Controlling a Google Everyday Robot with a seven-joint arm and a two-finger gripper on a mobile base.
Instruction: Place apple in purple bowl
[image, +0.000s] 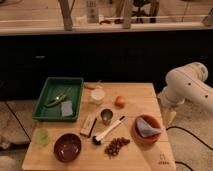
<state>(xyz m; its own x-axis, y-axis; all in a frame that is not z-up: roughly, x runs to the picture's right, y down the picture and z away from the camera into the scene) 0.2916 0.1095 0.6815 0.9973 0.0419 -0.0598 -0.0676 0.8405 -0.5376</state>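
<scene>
Orange-red apple (120, 101) sits mid-tabletop (140, 155), beside the white cup (97, 96) and well apart from the purple bowl (67, 147) at front left. The tool (170, 118) hangs off the right edge, seemingly pointing down; whether it's released or clenched, I can't tell.

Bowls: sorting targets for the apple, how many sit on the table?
2: the purple bowl front-left, the orange bowl holding grey cloth front-right. None seems hidden. The tool hangs beside the table's right edge.

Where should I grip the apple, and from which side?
Probably grip the apple across its widest middle, coming from above: it is round and stands apart from the white cup and metal cup. The gripper hangs at the right edge of the table.
</scene>
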